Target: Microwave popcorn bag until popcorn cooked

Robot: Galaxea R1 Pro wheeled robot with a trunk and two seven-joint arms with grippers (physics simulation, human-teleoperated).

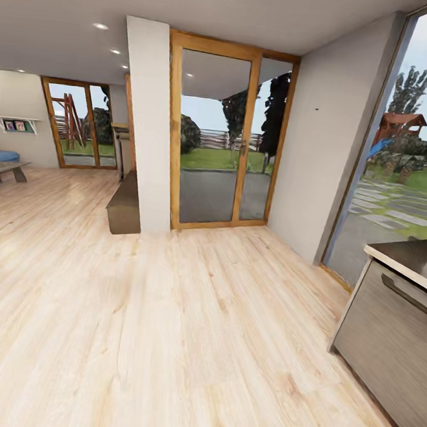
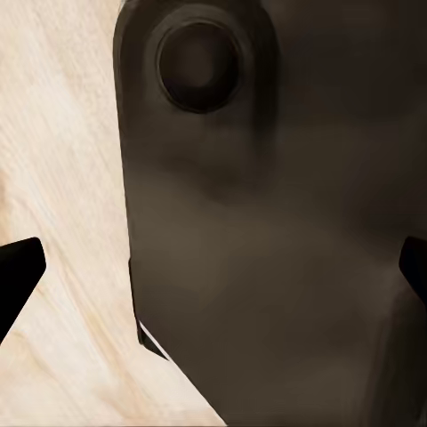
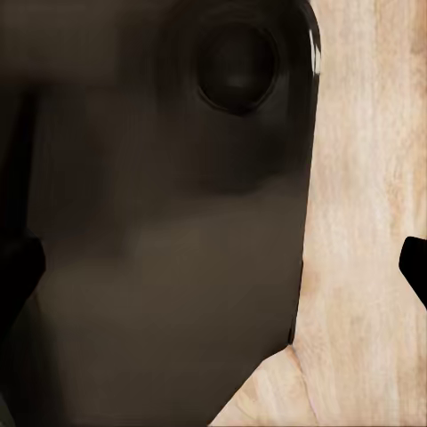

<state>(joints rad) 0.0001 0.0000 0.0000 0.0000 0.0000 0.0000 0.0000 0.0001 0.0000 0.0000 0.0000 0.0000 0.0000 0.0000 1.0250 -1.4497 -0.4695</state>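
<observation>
Floor: light wood planks (image 1: 165,326) run right across the head view, wide and open.
Glass doors: a wood-framed double door (image 1: 226,137) stands straight ahead, with lawn, a fence and trees behind the glass.
Pillar: a white pillar (image 1: 147,123) rises just left of those doors, a low brown bench (image 1: 125,204) at its foot.
Far left: a second wood-framed door (image 1: 79,124), a wall shelf (image 1: 15,124) and a bit of blue seating (image 1: 0,155) sit deep in the room.
Right side: a tall window (image 1: 407,146) looks out on a stone path and a play structure.
Cabinet: at the lower right a grey-brown unit (image 1: 390,339) with a dark bar handle, and on top of it a pale-edged countertop (image 1: 391,258) corner.
Popcorn bag, microwave: neither is anywhere on screen here, so their place cannot be told.
Left gripper: the left gripper (image 2: 213,276) points down over a dark rounded part of the robot's body (image 2: 267,231) and floor; its two black fingertips (image 2: 18,267) sit at opposite edges, spread wide, nothing between them.
Right gripper: same story, the right gripper (image 3: 213,267) is spread wide over the dark body (image 3: 151,222) and planks (image 3: 365,222), its fingertips (image 3: 414,262) far apart and empty.
</observation>
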